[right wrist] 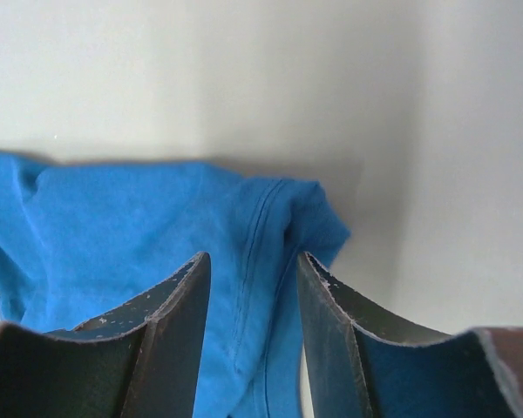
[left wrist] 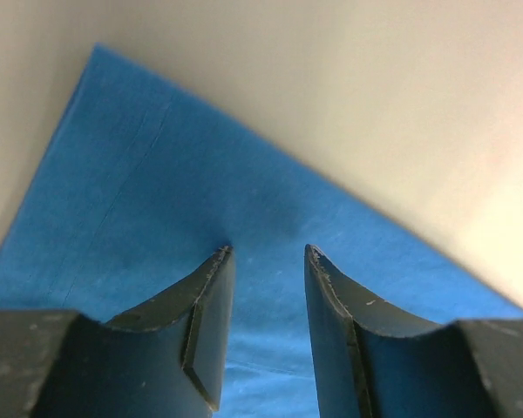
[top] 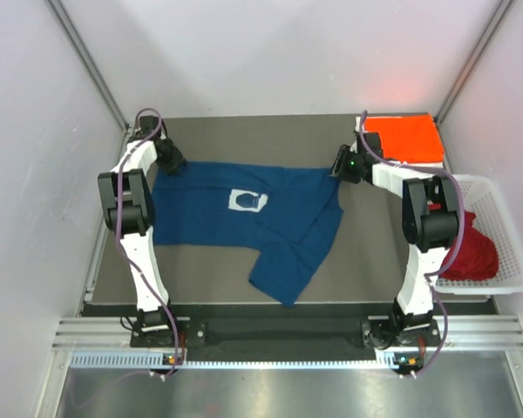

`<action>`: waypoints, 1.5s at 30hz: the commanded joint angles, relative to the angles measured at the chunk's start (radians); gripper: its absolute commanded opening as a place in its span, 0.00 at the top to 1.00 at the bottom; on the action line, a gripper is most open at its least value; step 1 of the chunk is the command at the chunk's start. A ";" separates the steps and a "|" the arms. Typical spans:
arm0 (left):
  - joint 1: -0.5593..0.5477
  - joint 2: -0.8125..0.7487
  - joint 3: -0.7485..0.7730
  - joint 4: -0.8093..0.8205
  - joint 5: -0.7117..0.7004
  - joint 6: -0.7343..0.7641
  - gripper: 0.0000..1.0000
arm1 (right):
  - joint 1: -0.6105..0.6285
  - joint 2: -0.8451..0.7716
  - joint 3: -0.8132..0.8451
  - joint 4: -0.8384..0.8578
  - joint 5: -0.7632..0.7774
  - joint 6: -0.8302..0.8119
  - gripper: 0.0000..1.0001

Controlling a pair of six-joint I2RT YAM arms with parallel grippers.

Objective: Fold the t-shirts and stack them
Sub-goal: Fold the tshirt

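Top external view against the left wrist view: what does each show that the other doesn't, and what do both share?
Only the top external view shows the folded orange-red t-shirt at the far right corner, the dark red t-shirt in the white basket, a white chest print and both arms. Only the left wrist view shows the left fingers close up, standing apart above a corner of the cloth, with a faint stitch line. Both show the navy blue t-shirt lying on the table.
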 commanded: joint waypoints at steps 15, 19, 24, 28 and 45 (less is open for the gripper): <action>0.069 0.099 0.070 0.073 -0.032 0.037 0.55 | -0.056 0.061 0.067 0.112 0.052 -0.063 1.00; 0.073 0.117 0.084 0.086 -0.026 0.036 0.54 | -0.065 0.086 0.096 0.103 0.043 -0.084 1.00; 0.076 0.165 0.151 0.068 -0.020 0.039 0.53 | -0.070 0.143 0.184 0.044 0.017 -0.092 1.00; 0.075 0.182 0.192 0.063 -0.014 0.057 0.52 | -0.070 0.173 0.239 0.011 0.014 -0.095 1.00; 0.067 -0.139 0.041 -0.010 0.001 0.039 0.48 | -0.016 -0.179 0.104 -0.177 0.115 -0.046 0.69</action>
